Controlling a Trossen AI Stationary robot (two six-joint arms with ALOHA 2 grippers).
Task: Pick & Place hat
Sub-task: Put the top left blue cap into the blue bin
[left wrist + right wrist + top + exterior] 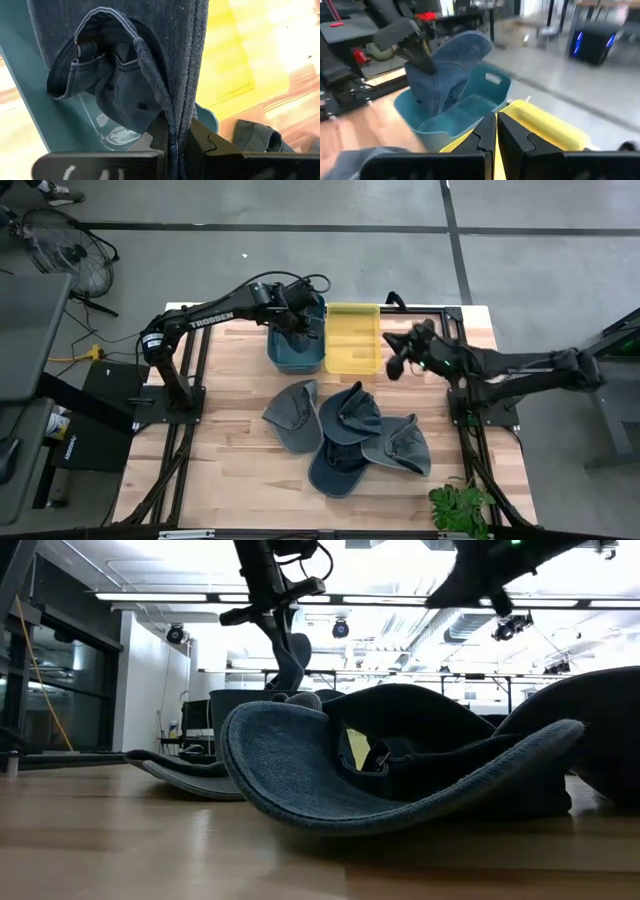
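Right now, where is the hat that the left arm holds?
In the high view the hat hangs from the left gripper over the blue bin, at the table's far edge, beside the yellow bin.

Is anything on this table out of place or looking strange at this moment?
Nothing looks damaged. Four loose caps lie overlapping mid-table, some upside down. The left gripper dangles one cap over the blue bin.
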